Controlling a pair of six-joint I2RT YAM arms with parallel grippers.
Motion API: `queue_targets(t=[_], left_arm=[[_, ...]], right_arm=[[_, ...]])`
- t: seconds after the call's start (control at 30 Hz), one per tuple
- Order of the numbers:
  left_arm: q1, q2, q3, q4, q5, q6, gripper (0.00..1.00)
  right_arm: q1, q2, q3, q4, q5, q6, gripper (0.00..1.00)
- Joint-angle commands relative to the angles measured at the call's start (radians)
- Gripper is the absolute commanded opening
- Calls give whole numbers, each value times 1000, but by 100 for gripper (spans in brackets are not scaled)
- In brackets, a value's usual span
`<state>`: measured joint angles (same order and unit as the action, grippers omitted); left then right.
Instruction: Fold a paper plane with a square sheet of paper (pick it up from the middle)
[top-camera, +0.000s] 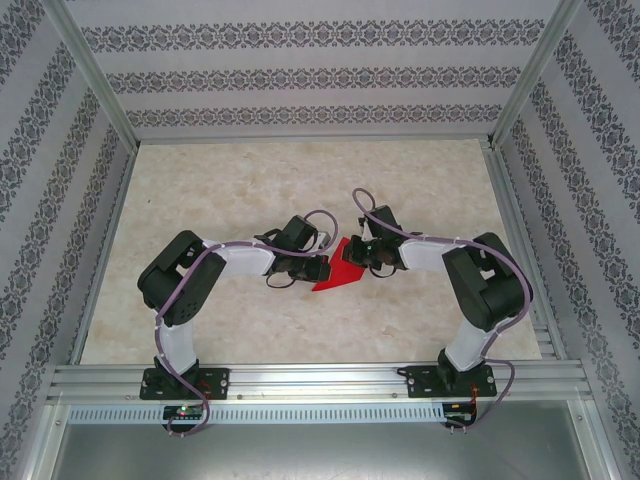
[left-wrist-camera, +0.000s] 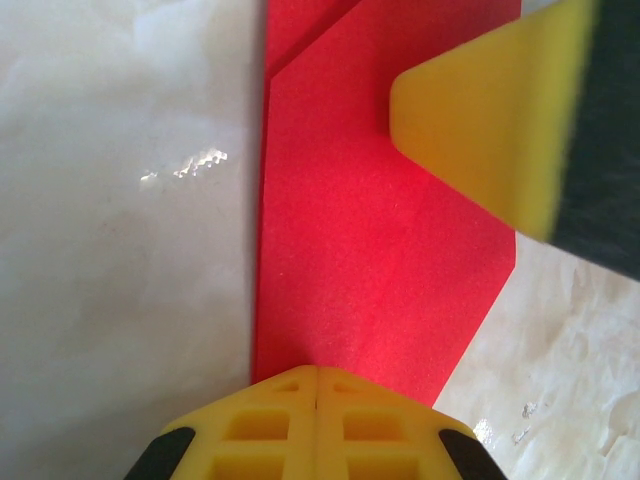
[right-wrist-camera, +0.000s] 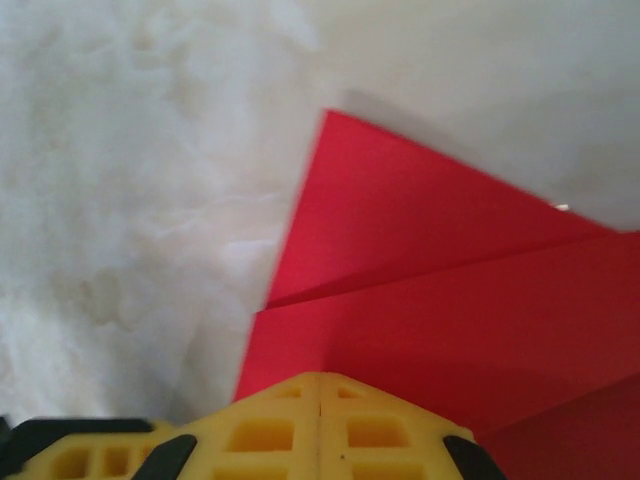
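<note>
**At the centre of the table (top-camera: 250, 330): sheet of paper (top-camera: 338, 274) status**

On the pale, marbled table, we see the workspace enclosed by patterned walls (top-camera: 300, 70). An aluminium rail (top-camera: 320, 380) runs along the near edge.

1. The left arm (top-camera: 180, 285) and the right arm (top-camera: 485, 285) both bend inward from their bases, and their wrists meet near mid-table.
2. The sheet of paper lies flat on the table between the two wrists. It is bright red and folded into a narrower, angular shape with one pointed corner toward the near left.
3. In the left wrist view, we see a diagonal fold edge at the far end of the paper. In the right wrist view, we see overlapping red layers with a slanted edge between them.
4. The left gripper (top-camera: 318, 268) sits at the left side of the paper. In its wrist view, its yellow fingers (left-wrist-camera: 270, 430) are pressed together, with the tips over the near edge of the paper.
5. The right gripper (top-camera: 362, 255) sits at the right side of the paper. In its wrist view, its fingers (right-wrist-camera: 270, 430) are also pressed together over the red surface.
6. In the left wrist view, a yellow finger of the right gripper rests on the far right part of the paper.
7. We cannot tell whether either gripper pinches the paper or only bears down on it.
</note>
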<state>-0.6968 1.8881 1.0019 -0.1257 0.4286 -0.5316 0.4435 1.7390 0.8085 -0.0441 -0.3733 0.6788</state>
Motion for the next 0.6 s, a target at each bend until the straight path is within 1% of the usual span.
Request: queue_targets(t=[0.0, 0.17, 0.33, 0.43, 0.57], left_arm=[[-10, 65, -39, -177, -83, 19, 0], [-11, 64, -43, -177, -82, 21, 0], [-12, 63, -44, -174, -79, 21, 0], [-12, 63, -44, -172, -79, 21, 0], [-12, 65, -43, -170, -77, 18, 0]], right_arm=[[-57, 29, -10, 20, -4, 5, 5], [-166, 58, -4, -4, 17, -24, 5], [-242, 72, 36, -40, 30, -52, 5], [-246, 47, 62, -58, 23, -54, 5], [-213, -18, 52, -34, 12, -29, 6]])
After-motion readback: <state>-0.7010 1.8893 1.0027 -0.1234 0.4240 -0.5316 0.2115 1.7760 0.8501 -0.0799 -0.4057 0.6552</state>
